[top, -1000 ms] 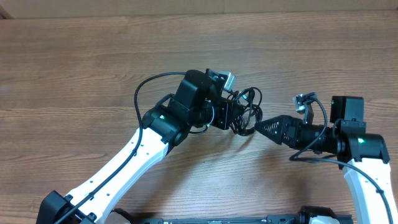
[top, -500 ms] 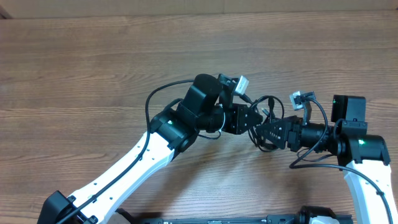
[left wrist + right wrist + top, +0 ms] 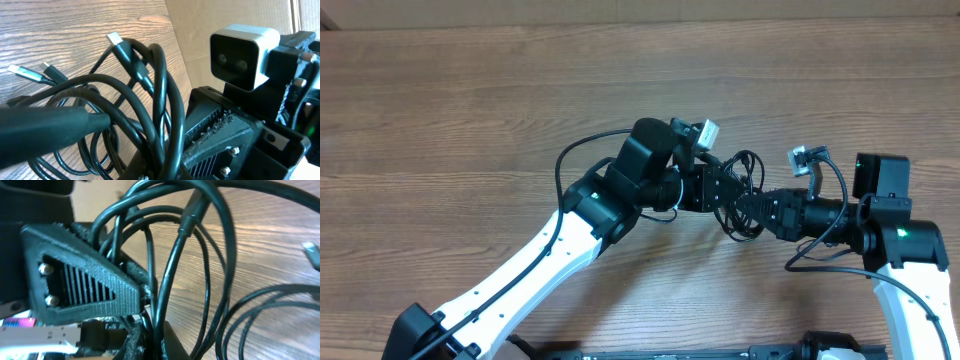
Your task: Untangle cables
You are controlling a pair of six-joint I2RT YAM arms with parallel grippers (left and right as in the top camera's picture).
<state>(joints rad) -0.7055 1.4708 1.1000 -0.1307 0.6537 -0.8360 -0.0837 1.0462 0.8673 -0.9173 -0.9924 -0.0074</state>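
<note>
The cables (image 3: 744, 165) are a tangle of thin black cords held above the wooden table between my two grippers. My left gripper (image 3: 716, 190) is shut on the bundle from the left. Facing it tip to tip, my right gripper (image 3: 744, 204) is shut on a strand from the right. In the left wrist view the cables (image 3: 150, 95) loop upward from my left gripper (image 3: 165, 172), with metal-tipped plugs (image 3: 115, 38) hanging free. In the right wrist view one cord (image 3: 167, 287) runs down into my right gripper (image 3: 156, 340), and further loops (image 3: 225, 325) hang to the right.
The wooden table (image 3: 470, 110) spreads around both arms. The right arm's wrist camera (image 3: 244, 55) and ribbed finger (image 3: 225, 135) stand close in the left wrist view. The left gripper's ribbed finger (image 3: 85, 287) fills the left of the right wrist view.
My left arm carried the bundle rightward to the right gripper. The right gripper, open a second ago, has shut on a strand of the cables.
</note>
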